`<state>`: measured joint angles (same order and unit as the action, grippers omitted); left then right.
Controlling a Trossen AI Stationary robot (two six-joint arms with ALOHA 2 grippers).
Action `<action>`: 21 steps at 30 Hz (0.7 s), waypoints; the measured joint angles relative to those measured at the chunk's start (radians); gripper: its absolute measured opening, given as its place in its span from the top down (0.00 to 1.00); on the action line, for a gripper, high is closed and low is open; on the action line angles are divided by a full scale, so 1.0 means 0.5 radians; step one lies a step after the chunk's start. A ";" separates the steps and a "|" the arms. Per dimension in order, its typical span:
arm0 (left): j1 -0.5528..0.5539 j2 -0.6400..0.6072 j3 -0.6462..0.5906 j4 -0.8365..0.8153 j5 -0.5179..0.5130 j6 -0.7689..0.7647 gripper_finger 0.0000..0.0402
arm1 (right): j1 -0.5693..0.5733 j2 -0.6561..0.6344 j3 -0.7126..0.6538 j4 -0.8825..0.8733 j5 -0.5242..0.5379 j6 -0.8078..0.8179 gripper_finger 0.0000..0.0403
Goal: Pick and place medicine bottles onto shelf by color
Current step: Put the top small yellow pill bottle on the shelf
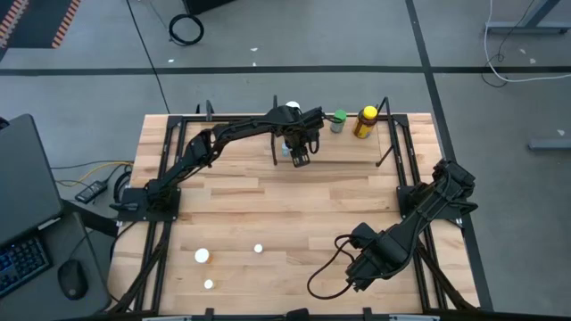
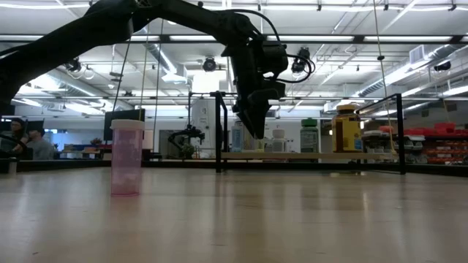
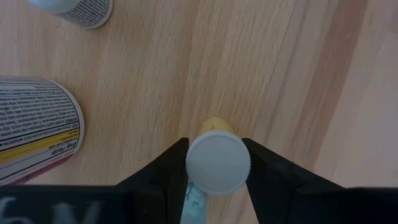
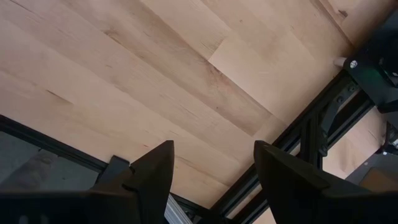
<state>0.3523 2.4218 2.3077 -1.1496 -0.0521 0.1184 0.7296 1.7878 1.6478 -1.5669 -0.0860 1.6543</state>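
Observation:
My left gripper (image 1: 301, 157) reaches to the shelf (image 1: 357, 147) at the table's far edge and is part open around a small white-capped bottle (image 3: 217, 163). A white bottle (image 1: 292, 111), a green one (image 1: 337, 121) and a yellow-capped one (image 1: 364, 122) stand on the plank. The left wrist view shows two labelled bottles (image 3: 34, 130) (image 3: 78, 9) standing beside the one between the fingers. Three tiny white bottles (image 1: 202, 256) (image 1: 258, 249) (image 1: 208, 284) stand on the near left of the table. My right gripper (image 1: 357, 275) hangs open over the near right, holding nothing. My left gripper has the small bottle's round white cap (image 3: 190, 163) between its two open fingers (image 3: 165, 177), one on each side. The fingers come from above, slanting steeply down. The bottle stands upright under them; whether its bottom rests on the plank I cannot tell.
A pink see-through bottle (image 2: 126, 155) stands on the table in the low view. Black metal posts (image 1: 385, 107) frame the shelf, and a black frame (image 4: 292, 146) runs along the table's edges. Bare wood lies across the table's middle (image 1: 294, 214).

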 joint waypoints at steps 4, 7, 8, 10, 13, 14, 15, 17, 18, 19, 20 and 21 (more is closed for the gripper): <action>0.000 0.000 0.000 -0.012 0.000 0.000 0.62 | 0.000 0.000 0.000 -0.001 -0.001 0.000 0.43; 0.000 0.000 0.000 -0.021 -0.001 -0.003 0.60 | 0.000 0.000 0.000 -0.003 -0.002 0.000 0.43; 0.000 0.000 0.000 -0.020 -0.008 -0.003 0.60 | 0.000 0.000 0.000 -0.005 -0.002 0.000 0.43; 0.000 -0.001 0.001 -0.020 -0.031 -0.003 0.58 | 0.000 0.000 0.000 -0.005 -0.002 0.000 0.43; 0.000 -0.001 0.001 -0.021 -0.060 -0.004 0.56 | 0.000 0.000 0.000 -0.005 -0.003 0.000 0.43; 0.000 -0.001 0.001 -0.021 -0.072 -0.004 0.55 | 0.000 0.000 0.000 -0.005 -0.006 0.000 0.43; 0.000 -0.001 0.001 -0.021 -0.078 -0.004 0.54 | 0.000 0.000 0.000 -0.005 -0.010 0.000 0.43; 0.000 -0.001 0.001 -0.021 -0.082 -0.005 0.52 | 0.000 0.000 0.000 -0.004 -0.011 0.000 0.43; 0.000 -0.001 0.001 -0.021 -0.082 -0.007 0.52 | 0.000 0.000 0.000 -0.004 -0.011 0.000 0.43; 0.000 -0.005 0.001 -0.022 -0.082 -0.013 0.51 | 0.000 0.000 -0.001 -0.005 -0.011 0.000 0.43; 0.000 -0.012 0.001 -0.029 -0.082 -0.016 0.50 | 0.000 0.000 0.000 -0.004 -0.011 0.000 0.43; 0.000 -0.019 0.001 -0.026 -0.082 -0.016 0.49 | 0.000 0.000 0.000 -0.005 -0.011 0.000 0.43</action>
<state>0.3523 2.4124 2.3081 -1.1626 -0.0929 0.1107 0.7296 1.7878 1.6478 -1.5694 -0.0917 1.6543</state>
